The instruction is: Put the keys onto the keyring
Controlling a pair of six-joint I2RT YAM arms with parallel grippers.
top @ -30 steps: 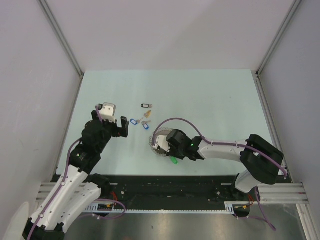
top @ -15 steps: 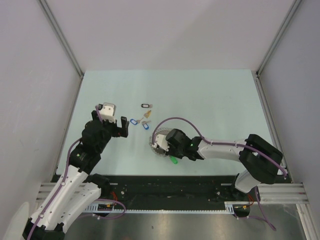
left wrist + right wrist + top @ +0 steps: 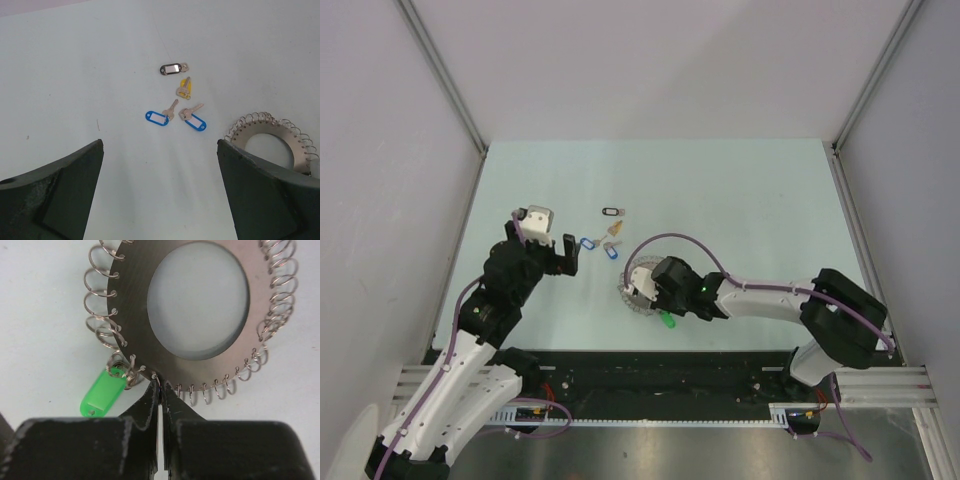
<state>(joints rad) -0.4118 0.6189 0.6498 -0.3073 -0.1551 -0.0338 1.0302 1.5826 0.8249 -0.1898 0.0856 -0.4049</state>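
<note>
We are resting our right gripper (image 3: 159, 390), jaws pinched together, at the keyring (image 3: 135, 300) rim beside the green-tagged key (image 3: 102, 396); our left gripper (image 3: 160, 190) is hovering left of the keyring, jaws spread wide.

On the pale flat table (image 3: 740, 200), the large silver toothed metal keyring (image 3: 130, 315) lay right of and nearer than the black-tagged metal key (image 3: 172, 68). The yellow-tagged key (image 3: 185, 88) lay before that, then the left blue-tagged key (image 3: 157, 117) beside the right blue-tagged key (image 3: 194, 121). The green-tagged key (image 3: 102, 392) touched the keyring's near rim.
</note>
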